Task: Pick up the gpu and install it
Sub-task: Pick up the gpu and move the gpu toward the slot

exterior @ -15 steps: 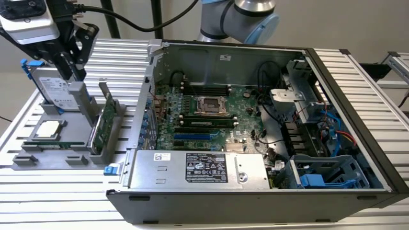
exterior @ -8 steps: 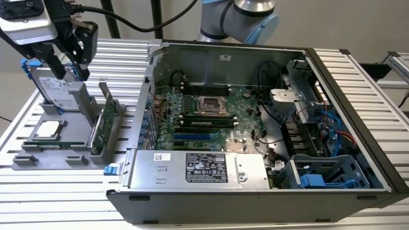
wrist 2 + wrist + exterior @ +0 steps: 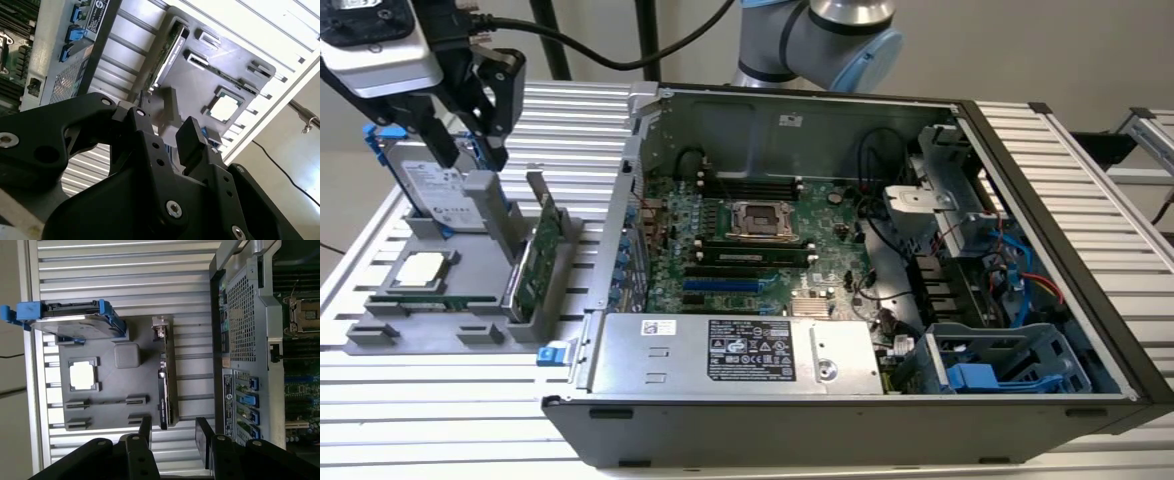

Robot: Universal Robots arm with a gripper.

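Gpu: your gpu (image 3: 538,250) stands on its long edge in a slot of the gray holder (image 3: 115,385), along the holder's side nearest the computer case (image 3: 854,440). Nothing grips it.
Bracket: its silver bracket sits at the end closer to the hard drive.
Gripper: your gripper (image 3: 464,125) hangs above the holder, at about 11 o'clock from the gpu in the exterior view. Its fingers are spread wide and hold nothing. In both wrist views you look down past the parted fingers onto the holder.
Holder contents: a hard drive (image 3: 438,190) in a blue frame stands at about 10 o'clock from the gpu in the exterior view. A square processor chip (image 3: 424,270) lies flat at about 9 o'clock.
Case: it lies open at 3 o'clock from the holder, with its green motherboard (image 3: 827,200) exposed.
Surface: holder and case both rest on the slatted metal table (image 3: 427,400).
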